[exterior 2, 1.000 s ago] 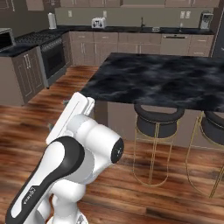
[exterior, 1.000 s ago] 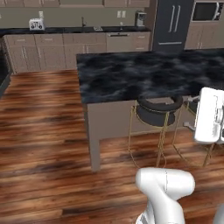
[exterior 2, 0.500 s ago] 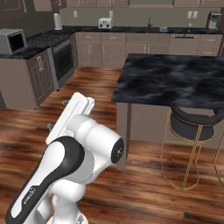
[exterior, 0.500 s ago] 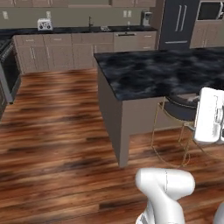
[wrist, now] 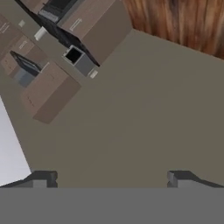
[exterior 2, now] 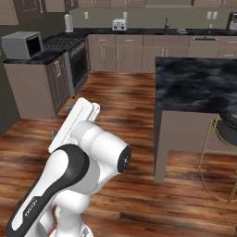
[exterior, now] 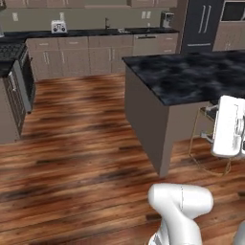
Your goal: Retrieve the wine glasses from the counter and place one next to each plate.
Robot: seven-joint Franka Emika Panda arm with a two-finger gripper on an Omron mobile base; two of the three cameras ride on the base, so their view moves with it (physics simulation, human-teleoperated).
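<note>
No wine glasses and no white plates can be made out in the present views, so their place cannot be told. The black marble bench with white veining on taupe cabinet fronts is seen well apart along the far wall, also in the right base view; a small white toaster stands on it. The larger black marble island lies nearer, with a gold-legged stool tucked beside it.

The pincer is seen in the hand view with its two dark tips spread wide and nothing between them.

As a judgement, thin stemmed glasses are expected to be light, stiff, smooth and slippery, and easily broken; they are likely top-heavy on a narrow foot. The stem, or the lower part of the bowl just above it, is judged the safest place to be gripped, with gentle closure and an upright carry.

A line of white lettering is seen on the arm's black link in the right base view, but it is too small to be read. No other brand or label is legible.
</note>
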